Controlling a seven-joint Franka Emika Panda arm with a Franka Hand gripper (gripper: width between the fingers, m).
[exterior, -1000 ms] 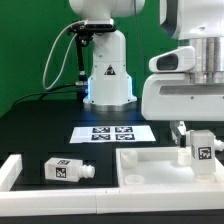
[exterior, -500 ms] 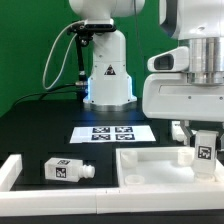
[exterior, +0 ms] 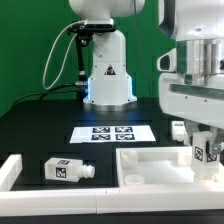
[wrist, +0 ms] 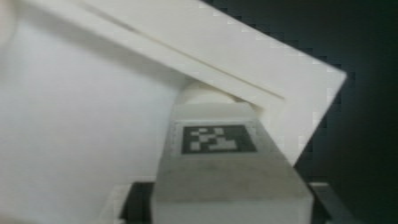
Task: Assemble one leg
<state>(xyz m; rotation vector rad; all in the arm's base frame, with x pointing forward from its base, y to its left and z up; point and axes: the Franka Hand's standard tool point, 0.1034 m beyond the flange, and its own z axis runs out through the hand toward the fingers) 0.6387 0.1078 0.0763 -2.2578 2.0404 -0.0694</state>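
White leg gripped in tool, still at exterior view's right

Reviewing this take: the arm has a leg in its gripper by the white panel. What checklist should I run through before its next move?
1. Grip: gripper shut on the small white peg-like tagged leg, clamped from both sides in the wrist view: ok.
2. Held leg upright in the exterior view: ok.
3. Held leg at a corner of the large white square tray-like panel: ok.
4. Stub lined up with a hole in the panel: cannot tell, hidden.
5. Second white leg lying on the table, apart from the panel, on the exterior view's left: ok.
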